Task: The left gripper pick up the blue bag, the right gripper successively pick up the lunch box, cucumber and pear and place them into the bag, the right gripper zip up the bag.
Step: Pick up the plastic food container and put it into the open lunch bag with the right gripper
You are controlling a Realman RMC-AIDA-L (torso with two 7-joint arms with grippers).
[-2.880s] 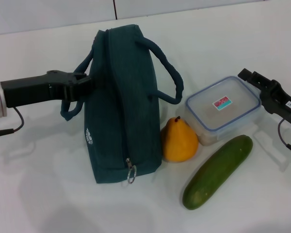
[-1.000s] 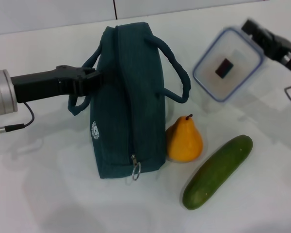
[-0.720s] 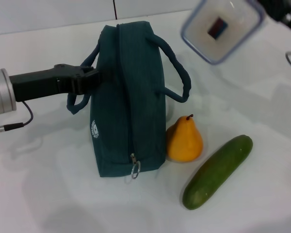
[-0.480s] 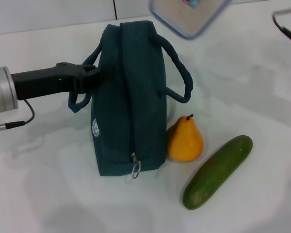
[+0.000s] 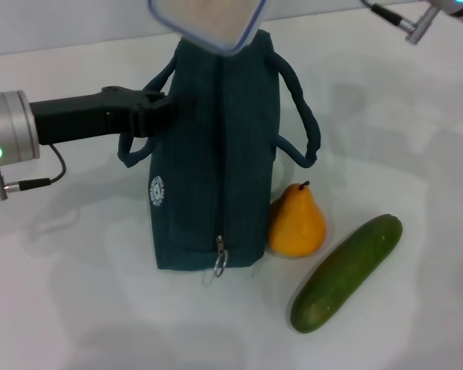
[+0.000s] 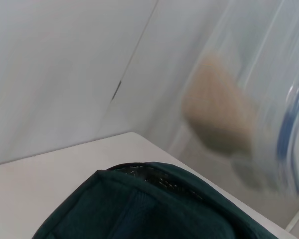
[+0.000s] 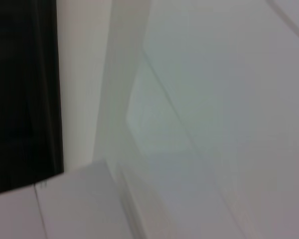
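Note:
The blue bag [image 5: 216, 154] stands upright mid-table, its zip with a ring pull [image 5: 221, 264] facing me. My left gripper [image 5: 156, 116] is shut on its near handle from the left. The lunch box [image 5: 208, 19] hangs in the air just above the bag's top, cut off by the picture's upper edge. My right gripper carries it, but its fingers are out of view. The left wrist view shows the blurred lunch box [image 6: 249, 114] over the bag's top [image 6: 154, 209]. The pear [image 5: 297, 223] stands against the bag's right side. The cucumber [image 5: 347, 271] lies diagonally to the pear's right.
Part of the right arm's wrist with a cable plug [image 5: 409, 27] shows at the top right corner. White table [image 5: 85, 308] stretches around the bag, with a wall seam behind it. The right wrist view shows blurred pale surfaces and a dark band down the left side.
The lunch box was lifted off the table at the right and swept up and left to above the bag. The bag, pear and left gripper shifted slightly right; the cucumber stayed put.

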